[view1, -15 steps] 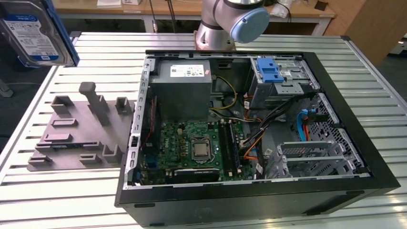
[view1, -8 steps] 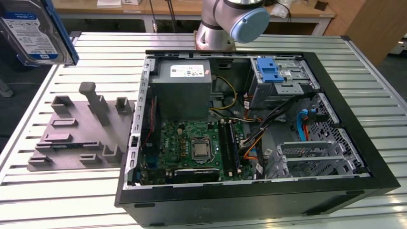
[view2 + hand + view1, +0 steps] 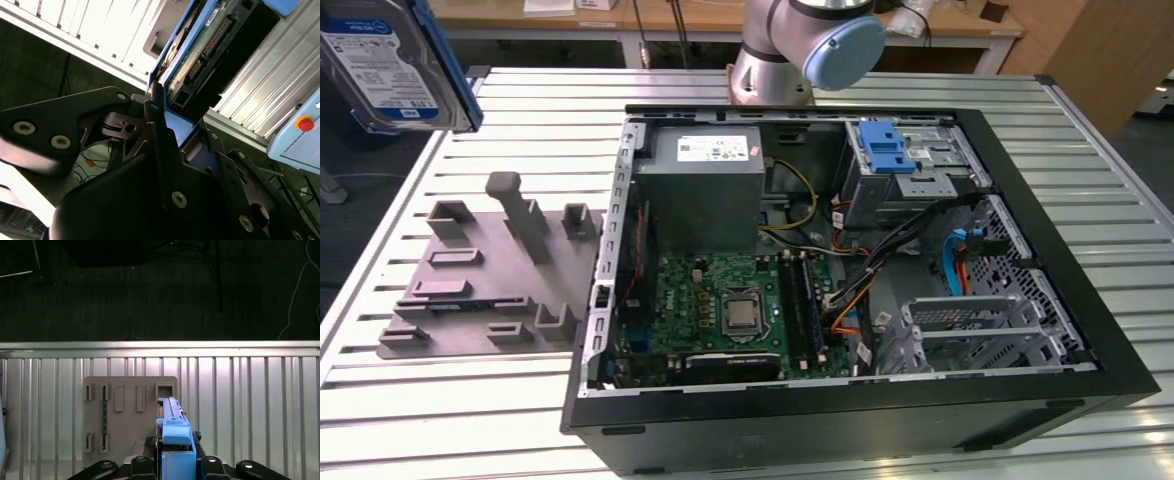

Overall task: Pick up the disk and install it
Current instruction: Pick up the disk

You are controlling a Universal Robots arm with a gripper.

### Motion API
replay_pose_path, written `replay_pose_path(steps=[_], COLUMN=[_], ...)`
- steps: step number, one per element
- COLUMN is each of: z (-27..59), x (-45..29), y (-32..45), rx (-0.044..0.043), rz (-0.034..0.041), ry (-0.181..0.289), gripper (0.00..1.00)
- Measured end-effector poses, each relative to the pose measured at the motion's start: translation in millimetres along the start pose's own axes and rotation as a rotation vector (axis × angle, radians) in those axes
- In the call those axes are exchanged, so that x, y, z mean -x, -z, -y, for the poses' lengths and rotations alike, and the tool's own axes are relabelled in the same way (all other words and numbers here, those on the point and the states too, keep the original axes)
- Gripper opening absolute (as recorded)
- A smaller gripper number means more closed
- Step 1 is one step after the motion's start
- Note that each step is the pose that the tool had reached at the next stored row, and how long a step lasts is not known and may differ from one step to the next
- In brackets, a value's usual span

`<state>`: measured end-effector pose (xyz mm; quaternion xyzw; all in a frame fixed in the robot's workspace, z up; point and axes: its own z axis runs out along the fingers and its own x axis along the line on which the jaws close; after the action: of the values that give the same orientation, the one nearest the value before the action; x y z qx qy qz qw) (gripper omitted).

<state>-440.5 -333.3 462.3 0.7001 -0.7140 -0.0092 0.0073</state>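
End effector (image 3: 175, 462) clamping disk (image 3: 172, 422) by blue rails, holding it raised over tabletop (image 3: 250, 405), near grey slotted fixture (image 3: 125, 440). Open computer case (image 3: 854, 420) holding motherboard (image 3: 720, 310). Disk's white-and-blue label (image 3: 380, 60) showing in exterior view.

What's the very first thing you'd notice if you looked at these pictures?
The big black computer case lies open on the slatted metal table, with its green circuit board showing inside, toward the exterior view's centre and right. Then the disk catches the eye. With its blue rails, it is clamped in the gripper and held up off the table at the exterior view's top left corner.
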Motion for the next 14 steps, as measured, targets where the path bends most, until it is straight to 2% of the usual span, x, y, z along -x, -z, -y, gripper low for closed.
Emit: replay_pose_path(steps=[14], z=[-0.4], x=[0.0], y=[17.1], rx=[0.0001], rz=[0.0000], ry=[0.000], gripper=[0.36])
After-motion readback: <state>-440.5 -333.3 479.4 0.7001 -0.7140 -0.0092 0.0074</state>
